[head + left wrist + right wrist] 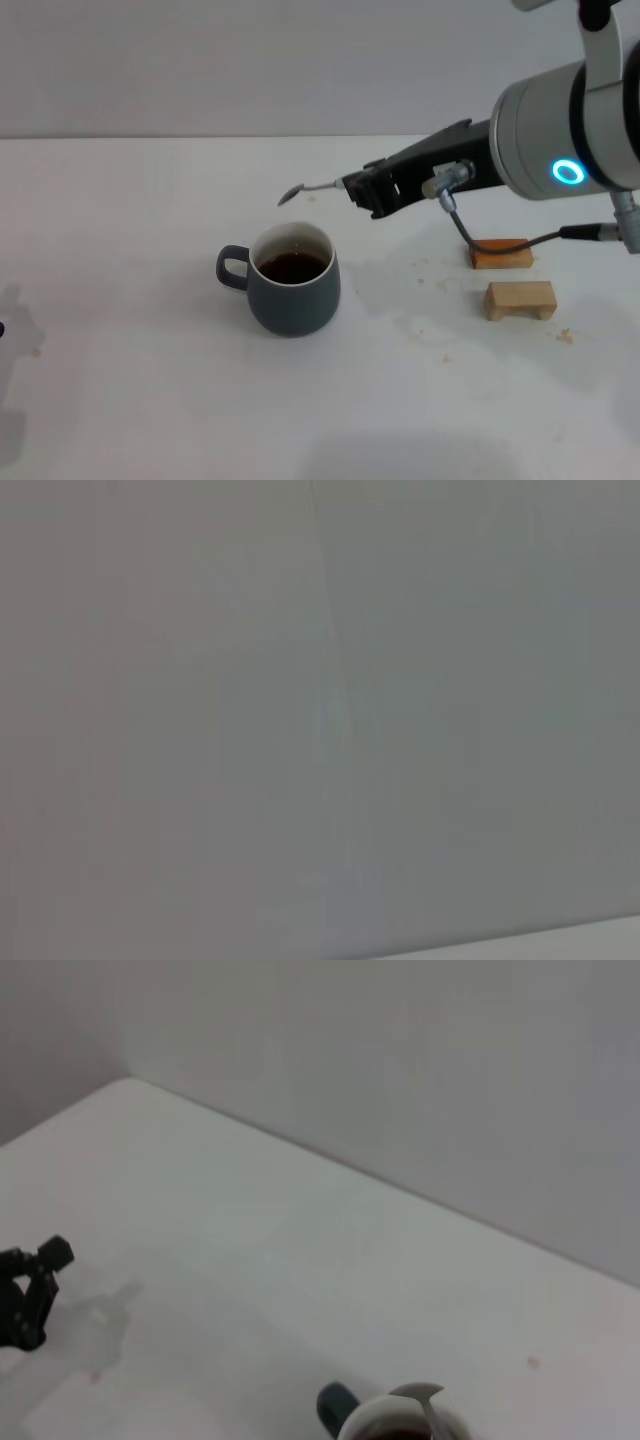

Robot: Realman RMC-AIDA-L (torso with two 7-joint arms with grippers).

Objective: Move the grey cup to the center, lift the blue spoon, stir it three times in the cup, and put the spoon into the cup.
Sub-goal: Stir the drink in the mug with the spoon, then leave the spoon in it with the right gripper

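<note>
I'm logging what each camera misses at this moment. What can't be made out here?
- Pale-blue handle of the slim metal spoon: head view, buried in the right gripper, which is shut on it.
- Dark blue-grey ceramic mug: right wrist view, cut off by the picture edge.
- Left gripper: only a dark piece far off in the right wrist view; the left wrist view shows blank wall.
- Depth of the dark liquid: not visible.

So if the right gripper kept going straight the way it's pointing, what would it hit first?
Probably the grey cup's rim, or else the table right beside it: the right gripper, holding the blue spoon, points left and down. Depth uncertain.
</note>
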